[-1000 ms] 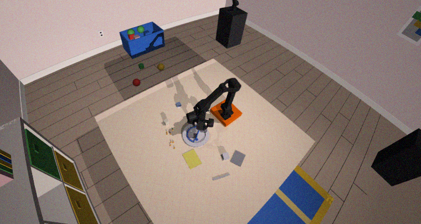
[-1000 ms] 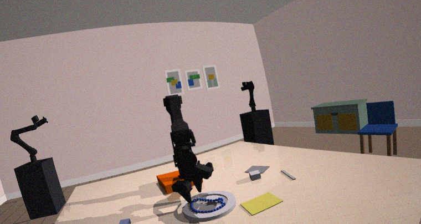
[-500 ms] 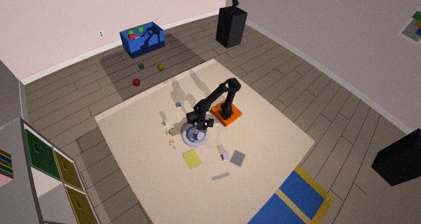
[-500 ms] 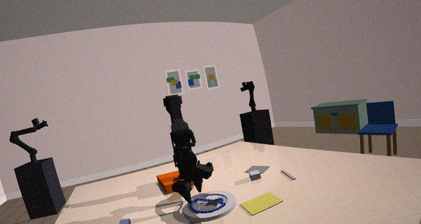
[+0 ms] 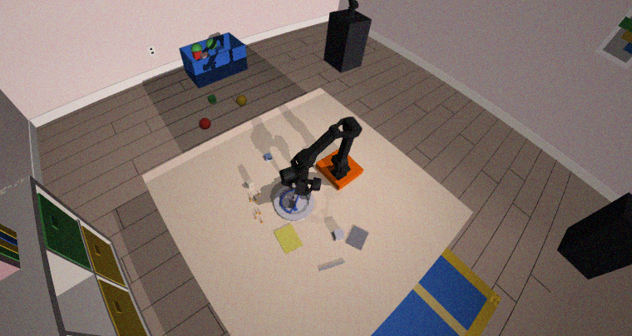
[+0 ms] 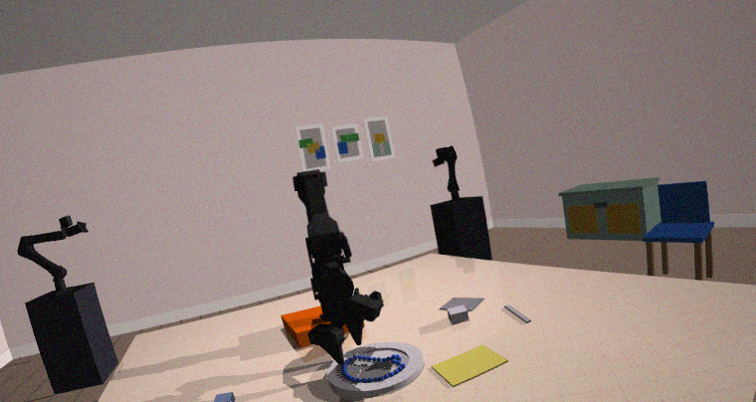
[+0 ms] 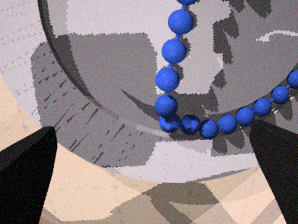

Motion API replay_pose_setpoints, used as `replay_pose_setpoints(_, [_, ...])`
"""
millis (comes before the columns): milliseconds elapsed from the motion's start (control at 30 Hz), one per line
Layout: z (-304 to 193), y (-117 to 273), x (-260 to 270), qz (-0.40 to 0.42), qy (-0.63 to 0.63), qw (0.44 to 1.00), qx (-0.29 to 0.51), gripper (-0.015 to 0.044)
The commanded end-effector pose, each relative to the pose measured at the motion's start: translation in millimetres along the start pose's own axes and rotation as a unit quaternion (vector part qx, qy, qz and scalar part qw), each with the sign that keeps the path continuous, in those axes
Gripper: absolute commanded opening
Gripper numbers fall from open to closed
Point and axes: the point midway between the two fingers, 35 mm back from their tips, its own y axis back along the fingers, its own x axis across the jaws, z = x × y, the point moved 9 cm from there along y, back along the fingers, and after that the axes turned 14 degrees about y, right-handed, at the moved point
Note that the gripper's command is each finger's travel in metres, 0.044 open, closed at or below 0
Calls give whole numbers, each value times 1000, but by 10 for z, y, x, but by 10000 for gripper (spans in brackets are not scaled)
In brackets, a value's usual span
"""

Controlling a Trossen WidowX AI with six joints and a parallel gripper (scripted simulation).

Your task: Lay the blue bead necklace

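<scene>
The round grey bead board (image 5: 308, 212) (image 6: 416, 361) (image 7: 175, 159) lies flat in front of the arm. The blue bead necklace (image 5: 286, 209) (image 6: 370, 379) (image 7: 174, 51) lies on it. In the wrist view one run of beads curves along the groove at the right; the other runs fairly straight over the inner disc, and they meet in a sharp corner near the groove's lower edge. My gripper (image 5: 302, 197) (image 6: 350, 353) (image 7: 157, 133) is open and empty, low over the board's edge, with that corner between its spread fingertips. Part of the necklace is outside the wrist view.
A yellow sheet (image 5: 288, 238) (image 6: 470, 365) lies beside the board. A small grey block (image 5: 338, 234) (image 6: 458, 314), a grey sheet (image 5: 357, 237) and a thin bar (image 5: 331, 264) (image 6: 517, 313) lie farther off. Several tiny pieces and a small blue block (image 5: 268, 156) lie on the other side.
</scene>
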Motion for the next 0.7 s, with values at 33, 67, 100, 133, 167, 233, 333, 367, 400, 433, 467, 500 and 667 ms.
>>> replay_pose_setpoints(33, [1, 5, 2, 0, 2, 1000, -2, 440])
replay_pose_setpoints(67, [1, 5, 2, 0, 2, 1000, -2, 440])
replay_pose_setpoints(100, [1, 5, 2, 0, 2, 1000, -2, 440])
replay_pose_setpoints(133, [1, 5, 2, 0, 2, 1000, -2, 440])
replay_pose_setpoints(167, [1, 5, 2, 0, 2, 1000, -2, 440])
replay_pose_setpoints(233, [1, 5, 2, 0, 2, 1000, -2, 440])
replay_pose_setpoints(333, [1, 5, 2, 0, 2, 1000, -2, 440])
replay_pose_setpoints(367, [4, 15, -1, 0, 4, 1000, -2, 414])
replay_pose_setpoints(400, [13, 45, -10, 0, 9, 1000, -2, 387])
replay_pose_setpoints(433, [27, 94, -23, 0, 18, 1000, -2, 361])
replay_pose_setpoints(467, [46, 161, -38, 0, 30, 1000, -2, 335])
replay_pose_setpoints(500, [64, 229, -51, 0, 43, 999, -2, 309])
replay_pose_setpoints(667, [88, 322, -66, 0, 59, 998, -2, 177])
